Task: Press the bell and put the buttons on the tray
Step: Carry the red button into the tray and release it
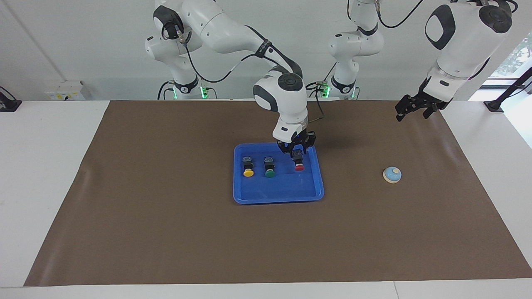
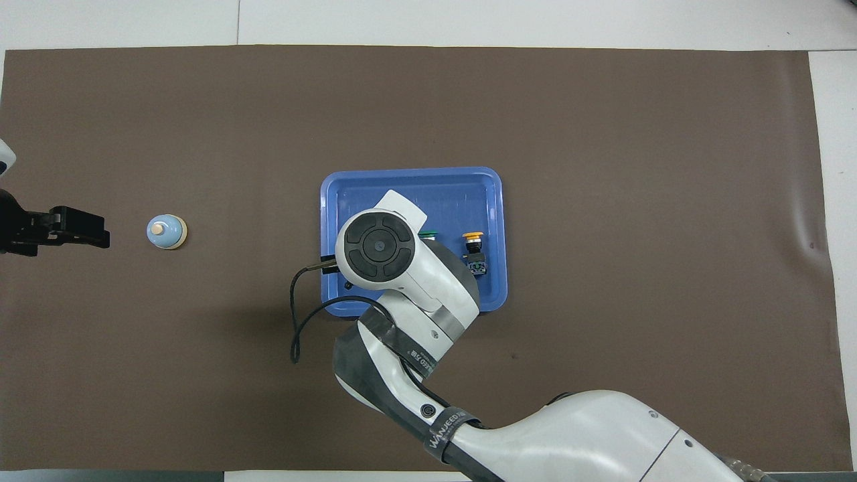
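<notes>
The blue tray (image 1: 278, 198) (image 2: 412, 175) lies mid-mat and holds two buttons. The yellow button (image 1: 248, 167) (image 2: 474, 244) is toward the right arm's end, the green button (image 1: 269, 168) (image 2: 428, 234) in the middle. The red button (image 1: 298, 164) is dropping toward the tray floor. My right gripper (image 1: 297, 150) is opening just above the red button's black body; in the overhead view the arm hides both. The light-blue bell (image 1: 392, 175) (image 2: 166, 231) sits on the mat toward the left arm's end. My left gripper (image 1: 411, 113) (image 2: 99, 231) waits open in the air, apart from the bell.
A brown mat (image 1: 166, 232) covers most of the white table (image 1: 45, 166). A black cable (image 2: 298, 328) loops off the right arm's wrist beside the tray. Both robot bases stand along the table's edge.
</notes>
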`<act>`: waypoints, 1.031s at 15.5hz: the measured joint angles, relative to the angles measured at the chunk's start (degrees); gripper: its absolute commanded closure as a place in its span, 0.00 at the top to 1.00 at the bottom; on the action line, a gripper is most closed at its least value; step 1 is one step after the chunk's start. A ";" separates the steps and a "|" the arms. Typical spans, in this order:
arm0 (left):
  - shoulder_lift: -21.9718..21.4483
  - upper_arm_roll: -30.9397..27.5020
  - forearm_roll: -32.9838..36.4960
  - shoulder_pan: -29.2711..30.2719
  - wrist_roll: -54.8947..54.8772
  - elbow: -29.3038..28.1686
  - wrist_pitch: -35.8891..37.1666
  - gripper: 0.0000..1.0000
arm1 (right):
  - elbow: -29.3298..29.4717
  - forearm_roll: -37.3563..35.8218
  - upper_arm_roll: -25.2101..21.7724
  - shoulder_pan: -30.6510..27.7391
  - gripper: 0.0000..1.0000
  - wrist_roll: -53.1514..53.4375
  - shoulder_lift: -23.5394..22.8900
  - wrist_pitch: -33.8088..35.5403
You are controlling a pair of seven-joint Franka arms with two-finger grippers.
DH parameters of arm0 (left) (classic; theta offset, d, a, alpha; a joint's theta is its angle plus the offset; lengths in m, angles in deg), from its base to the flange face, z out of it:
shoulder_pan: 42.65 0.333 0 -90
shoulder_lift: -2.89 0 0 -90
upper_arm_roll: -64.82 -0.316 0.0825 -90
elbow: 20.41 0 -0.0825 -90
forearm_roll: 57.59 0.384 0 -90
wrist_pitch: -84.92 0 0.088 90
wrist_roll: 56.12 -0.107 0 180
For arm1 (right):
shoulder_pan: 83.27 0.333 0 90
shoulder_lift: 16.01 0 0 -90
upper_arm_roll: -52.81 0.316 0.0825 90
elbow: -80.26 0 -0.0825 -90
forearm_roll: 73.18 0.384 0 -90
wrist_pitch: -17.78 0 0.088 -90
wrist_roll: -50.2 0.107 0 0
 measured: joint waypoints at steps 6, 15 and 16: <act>0.00 0.00 0.00 0.00 0.00 0.00 0.00 1.00 | 3.44 -0.01 -0.22 -0.20 1.00 -0.02 0.17 4.69; 0.00 0.00 0.00 0.00 0.00 0.00 0.00 1.00 | 3.87 -0.66 -1.14 -18.88 1.00 -19.45 14.26 21.32; 0.00 0.00 0.00 0.00 0.00 0.00 0.00 1.00 | 3.68 -0.66 -1.15 -22.11 1.00 -20.94 16.04 22.00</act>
